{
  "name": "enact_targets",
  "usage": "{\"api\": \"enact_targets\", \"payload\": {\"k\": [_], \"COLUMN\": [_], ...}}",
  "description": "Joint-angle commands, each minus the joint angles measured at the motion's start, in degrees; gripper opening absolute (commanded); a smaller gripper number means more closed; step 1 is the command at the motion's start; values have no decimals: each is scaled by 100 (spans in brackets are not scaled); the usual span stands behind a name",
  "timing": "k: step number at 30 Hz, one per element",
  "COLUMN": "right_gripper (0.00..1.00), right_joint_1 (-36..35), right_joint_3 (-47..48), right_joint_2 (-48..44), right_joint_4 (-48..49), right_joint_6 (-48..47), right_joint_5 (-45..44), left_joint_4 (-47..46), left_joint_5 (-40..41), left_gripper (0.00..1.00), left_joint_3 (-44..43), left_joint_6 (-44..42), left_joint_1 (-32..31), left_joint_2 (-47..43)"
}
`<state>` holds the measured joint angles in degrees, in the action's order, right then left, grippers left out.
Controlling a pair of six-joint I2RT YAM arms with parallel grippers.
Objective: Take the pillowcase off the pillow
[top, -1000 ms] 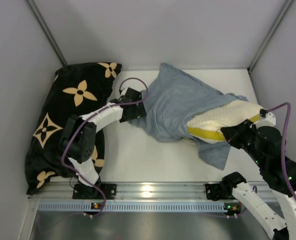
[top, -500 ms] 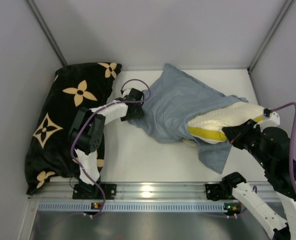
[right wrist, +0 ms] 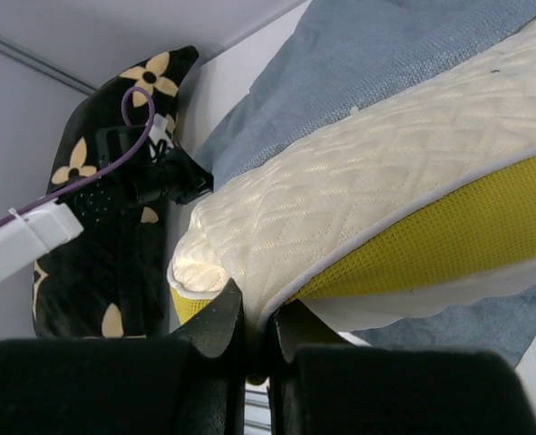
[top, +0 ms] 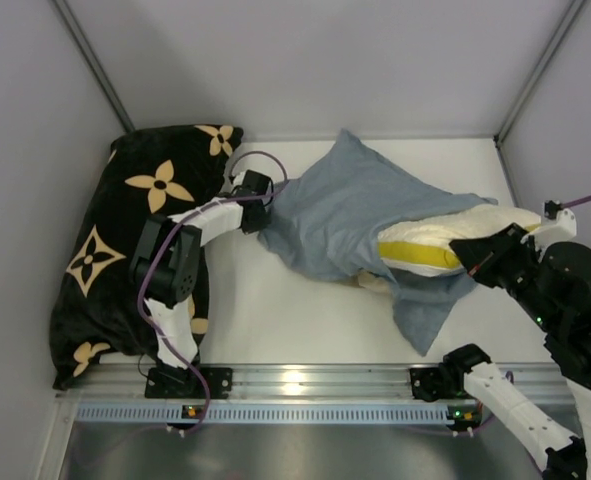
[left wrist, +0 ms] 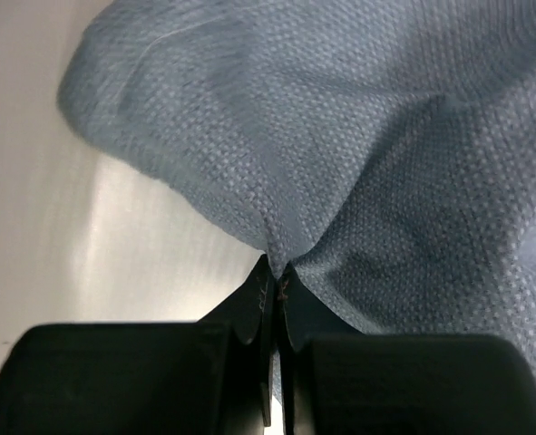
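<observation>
The pillowcase (top: 340, 215), showing its blue-grey side, lies across the middle of the table and still covers the left part of the pillow (top: 445, 232). The pillow's cream quilted face and yellow band (top: 420, 257) stick out of the cover on the right. My left gripper (top: 259, 215) is shut on a fold at the pillowcase's left end; in the left wrist view the fabric (left wrist: 358, 154) bunches into the closed jaws (left wrist: 275, 272). My right gripper (top: 472, 258) is shut on the pillow's edge, where the piped seam (right wrist: 385, 231) runs between the fingertips (right wrist: 257, 313).
A black cushion with tan flower motifs (top: 125, 240) lies along the left wall, just behind the left arm. White walls close in the table at the back and both sides. A metal rail (top: 305, 385) runs along the near edge.
The left gripper has closed on the pillowcase's left end. The right gripper has lifted the pillow's edge a little higher.
</observation>
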<state>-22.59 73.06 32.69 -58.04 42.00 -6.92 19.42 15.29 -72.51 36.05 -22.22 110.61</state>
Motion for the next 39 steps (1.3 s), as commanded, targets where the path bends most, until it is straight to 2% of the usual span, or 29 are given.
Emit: {"api": "enact_targets", "payload": {"k": [1, 10, 14, 18, 25, 33, 39], "right_gripper": [0, 0, 0, 0, 0, 0, 0], "right_joint_1": [70, 70, 62, 62, 70, 62, 70], "right_joint_3": [770, 2510, 2644, 2126, 1133, 746, -53], "right_joint_2": [132, 783, 862, 775, 546, 379, 107], "right_joint_4": [557, 583, 583, 610, 785, 830, 838], "right_joint_6": [-95, -324, -412, -315, -236, -253, -227], "right_joint_5": [-169, -705, -943, -777, -723, -776, -653], "left_joint_4": [105, 650, 712, 748, 747, 1204, 1459], "left_joint_5": [-70, -96, -201, -473, -773, -641, -615], "left_gripper": [0, 0, 0, 0, 0, 0, 0], "left_joint_3": [-175, -817, -931, -958, -809, -1204, -1134], "left_joint_6": [-37, -301, -362, -354, -283, -485, -582], "left_joint_1": [375, 613, 613, 622, 613, 613, 613], "left_joint_2": [-627, -1374, -1603, -1797, -2638, -3527, -3880]}}
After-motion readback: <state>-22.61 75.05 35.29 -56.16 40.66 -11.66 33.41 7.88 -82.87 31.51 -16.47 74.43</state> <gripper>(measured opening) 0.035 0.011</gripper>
